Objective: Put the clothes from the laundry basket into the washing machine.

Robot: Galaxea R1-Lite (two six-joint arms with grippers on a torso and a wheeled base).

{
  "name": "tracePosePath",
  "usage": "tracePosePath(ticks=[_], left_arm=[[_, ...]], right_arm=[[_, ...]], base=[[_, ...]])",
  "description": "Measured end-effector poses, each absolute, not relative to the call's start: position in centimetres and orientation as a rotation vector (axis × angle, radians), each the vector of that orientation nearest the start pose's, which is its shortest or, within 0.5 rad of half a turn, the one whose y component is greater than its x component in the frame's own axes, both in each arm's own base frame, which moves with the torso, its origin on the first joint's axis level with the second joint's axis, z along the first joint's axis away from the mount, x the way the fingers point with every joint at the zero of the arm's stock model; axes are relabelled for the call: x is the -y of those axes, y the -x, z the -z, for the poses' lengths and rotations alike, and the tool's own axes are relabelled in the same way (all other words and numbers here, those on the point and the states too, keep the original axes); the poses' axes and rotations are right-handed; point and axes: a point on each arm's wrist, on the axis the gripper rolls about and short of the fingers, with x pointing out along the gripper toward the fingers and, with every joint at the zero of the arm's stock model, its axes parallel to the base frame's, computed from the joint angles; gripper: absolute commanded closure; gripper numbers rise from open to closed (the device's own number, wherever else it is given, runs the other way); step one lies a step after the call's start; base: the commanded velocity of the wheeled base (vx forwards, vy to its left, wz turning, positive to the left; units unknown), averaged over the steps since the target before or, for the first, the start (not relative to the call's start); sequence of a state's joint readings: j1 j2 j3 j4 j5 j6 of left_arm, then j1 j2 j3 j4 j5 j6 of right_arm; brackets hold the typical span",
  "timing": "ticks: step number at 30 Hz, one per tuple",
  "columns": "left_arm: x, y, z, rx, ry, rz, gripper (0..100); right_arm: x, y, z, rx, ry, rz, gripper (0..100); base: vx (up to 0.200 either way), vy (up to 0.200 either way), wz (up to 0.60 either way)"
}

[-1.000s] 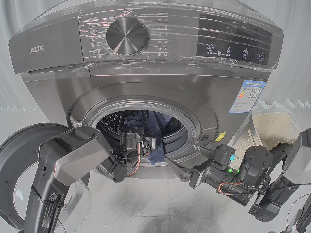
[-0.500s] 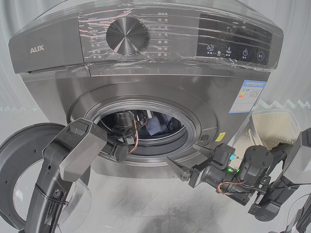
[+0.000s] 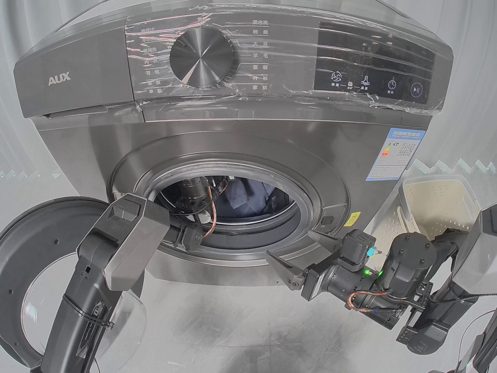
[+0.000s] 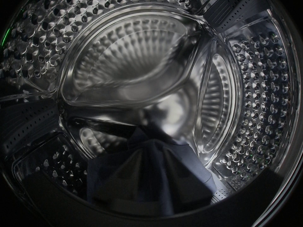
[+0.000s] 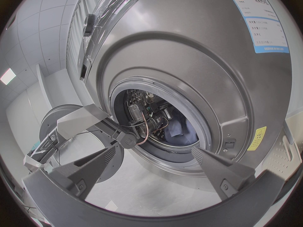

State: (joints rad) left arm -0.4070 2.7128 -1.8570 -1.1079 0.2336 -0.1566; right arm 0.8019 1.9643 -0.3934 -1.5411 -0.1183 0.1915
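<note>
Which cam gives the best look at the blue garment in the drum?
Left wrist view: the blue garment lies partly hidden by the left gripper's fingers on the drum floor. Head view shows part of it through the door opening, past the left arm; right wrist view shows a small patch.

One washing machine (image 3: 259, 130) has one round opening, and one door (image 3: 31, 265) hangs open at 8 o'clock from that opening. Inside is one drum (image 4: 126, 54), where two perforated paddles (image 4: 233, 10) can be counted. One dark blue garment (image 4: 151, 174) lies in the drum. The front carries one dial (image 3: 202, 58) at 12 o'clock from the opening and one touch panel (image 3: 373, 63) at 1 o'clock. There are two stickers: one blue label (image 3: 396, 154) at 2 o'clock and one yellow sticker (image 3: 352, 218) at 3 o'clock. One laundry basket (image 3: 414, 192) stands farther out at 3 o'clock. One right gripper (image 3: 290, 244) shows two fingers (image 3: 282, 270), spread apart.
</note>
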Motion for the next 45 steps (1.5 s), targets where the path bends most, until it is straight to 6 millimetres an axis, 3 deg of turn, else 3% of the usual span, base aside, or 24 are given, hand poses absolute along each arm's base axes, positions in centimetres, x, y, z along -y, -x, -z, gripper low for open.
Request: tracePosePath(ticks=[9, 17, 25, 31, 38, 45], left_arm=[[21.9, -49.4, -5.6, 0.189, 0.229, 0.209, 0], [22.9, -47.1, -4.4, 0.095, 0.195, 0.244, 0], [23.7, -41.5, -2.6, -0.042, 0.103, 0.369, 0], [24.1, -36.6, -2.6, -0.096, 0.053, 0.456, 0], [23.8, -29.9, -3.9, -0.138, 0.026, 0.550, 0], [21.5, -23.4, -6.0, -0.163, 0.033, 0.592, 0]], right_arm=[[-20.8, -20.6, -9.9, -0.094, -0.170, -0.677, 0], [-20.7, -20.6, -9.9, -0.094, -0.170, -0.672, 0], [-20.5, -20.7, -9.9, -0.097, -0.169, -0.666, 0], [-20.2, -20.6, -9.8, -0.104, -0.166, -0.661, 0], [-19.5, -20.1, -9.7, -0.116, -0.158, -0.654, 0], [-17.7, -18.9, -10.0, -0.132, -0.144, -0.634, 0]], base=[[0.000, 0.000, 0.00], [0.000, 0.000, 0.00], [0.000, 0.000, 0.00], [0.000, 0.000, 0.00], [0.000, 0.000, 0.00], [0.000, 0.000, 0.00]])
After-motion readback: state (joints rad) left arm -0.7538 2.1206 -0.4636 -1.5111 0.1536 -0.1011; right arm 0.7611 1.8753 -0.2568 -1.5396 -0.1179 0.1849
